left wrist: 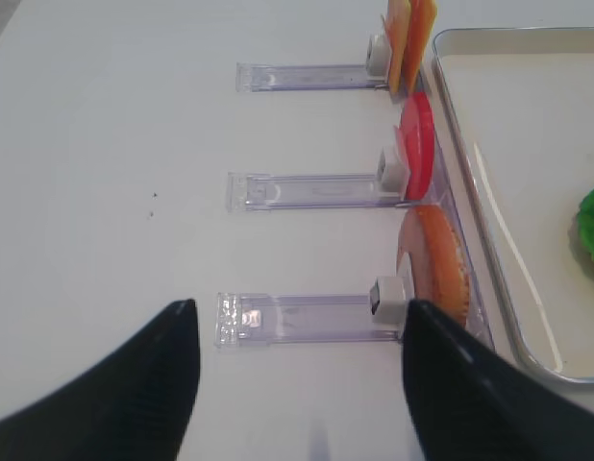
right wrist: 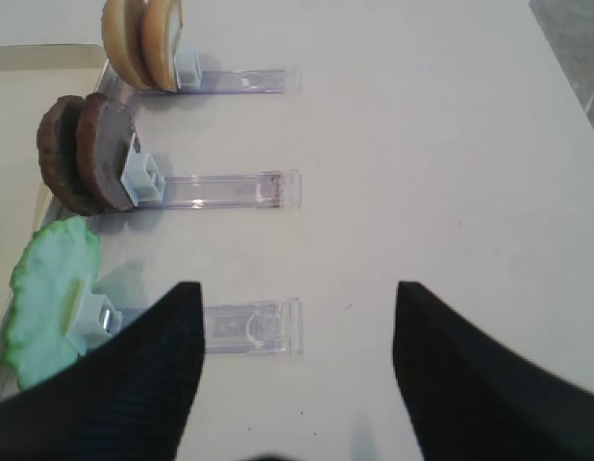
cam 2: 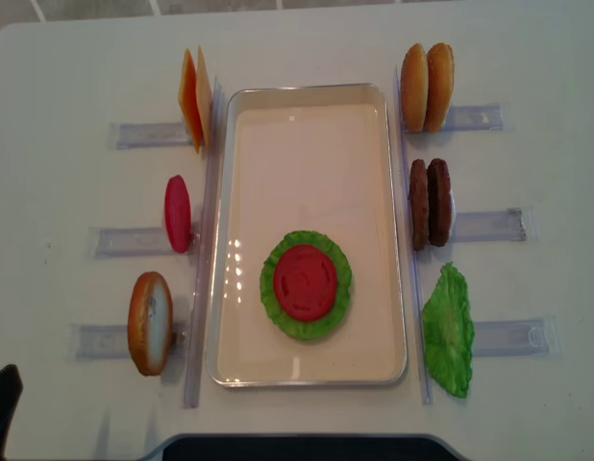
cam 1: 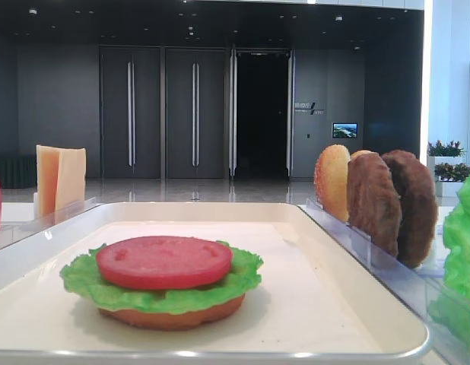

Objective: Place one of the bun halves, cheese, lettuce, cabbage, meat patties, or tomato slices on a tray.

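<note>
- The left gripper (left wrist: 299, 379) hangs with its jaws spread wide and nothing between them; a bun half (left wrist: 436, 264) stands on edge just ahead and to its right.
- The right gripper (right wrist: 299, 370) is likewise released; the upright lettuce (right wrist: 47, 298) is ahead to its left.
- Well off from both, on the tray (cam 2: 385, 206), a tomato slice (cam 2: 305, 281) tops lettuce; the bun beneath shows only in the low view.

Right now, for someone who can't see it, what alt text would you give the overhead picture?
A cream tray holds a tomato slice on lettuce. Left of it stand cheese, a tomato slice and a bun half; right of it, bun halves, meat patties and lettuce.
</note>
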Tool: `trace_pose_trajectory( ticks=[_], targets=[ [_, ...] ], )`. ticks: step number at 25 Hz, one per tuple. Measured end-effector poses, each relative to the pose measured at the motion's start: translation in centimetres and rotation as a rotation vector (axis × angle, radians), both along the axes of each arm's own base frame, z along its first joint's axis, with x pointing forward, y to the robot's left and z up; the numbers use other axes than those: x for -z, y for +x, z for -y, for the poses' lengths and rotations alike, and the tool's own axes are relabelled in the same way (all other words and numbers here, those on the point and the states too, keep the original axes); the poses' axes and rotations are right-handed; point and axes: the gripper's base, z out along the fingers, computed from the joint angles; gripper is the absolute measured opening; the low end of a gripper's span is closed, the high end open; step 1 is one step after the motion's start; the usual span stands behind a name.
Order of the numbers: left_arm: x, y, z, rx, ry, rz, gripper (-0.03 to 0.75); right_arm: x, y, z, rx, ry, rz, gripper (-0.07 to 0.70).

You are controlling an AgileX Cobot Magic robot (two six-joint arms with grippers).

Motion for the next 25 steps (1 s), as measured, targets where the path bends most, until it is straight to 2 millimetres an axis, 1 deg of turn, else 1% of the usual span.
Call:
trace_pose_trajectory(
  ticks=[8, 11, 19, 25],
  targets=[
    [0.00, 0.00, 0.00, 0.000, 0.000, 0.000, 0.397, 0.00, 0.00, 0.00, 0.000, 0.000, 0.000, 0.440],
    [0.00, 0.00, 0.00, 0.000, 0.000, 0.000, 0.383, 0.00, 0.00, 0.00, 0.000, 0.000, 0.000, 0.440],
    [0.02, 0.01, 0.03, 0.002, -0.004, -0.001, 0.384, 0.00, 0.00, 0.00, 0.000, 0.000, 0.000, 0.440],
    [0.05, 0.02, 0.06, 0.004, -0.006, -0.001, 0.438, 0.00, 0.00, 0.00, 0.000, 0.000, 0.000, 0.440]
  ],
)
